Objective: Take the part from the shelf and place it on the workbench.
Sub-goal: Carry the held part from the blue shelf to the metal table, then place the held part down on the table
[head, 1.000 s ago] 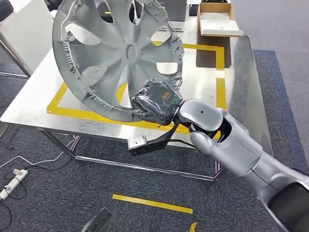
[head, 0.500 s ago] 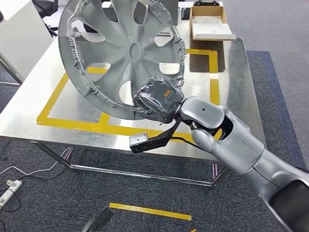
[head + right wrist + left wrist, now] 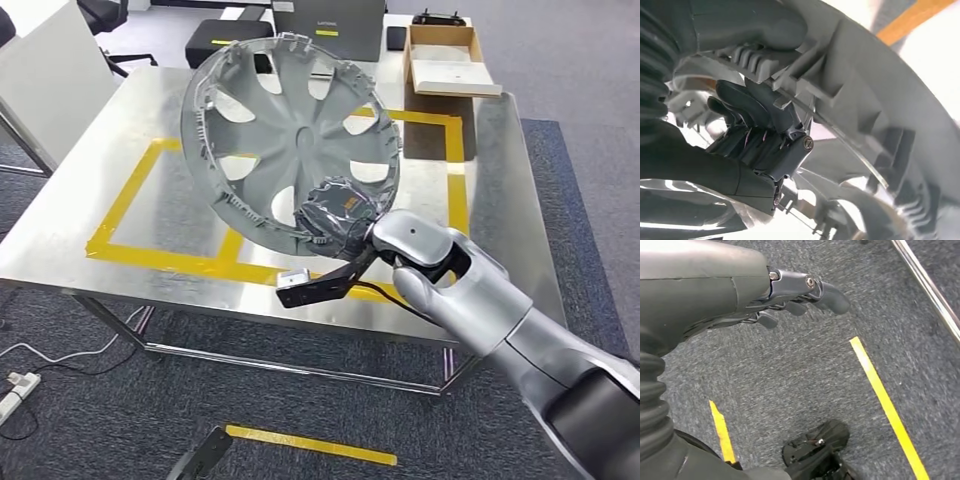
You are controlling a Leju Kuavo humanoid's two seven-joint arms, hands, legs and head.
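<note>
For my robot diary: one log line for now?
right robot hand: grips wheel cover rim | cover: tilted above workbench | left robot hand: holds nothing

Head view: from high up, looking forward and down at the shiny metal workbench.
Left wrist view: close behind the left hand, facing the grey carpet floor.
Right wrist view: very near (partly blurred) the grey plastic wheel cover, shared with the head view.

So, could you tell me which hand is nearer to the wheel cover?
Right. The right hand grips the wheel cover at its rim; the left hand hangs over the carpet.
</note>
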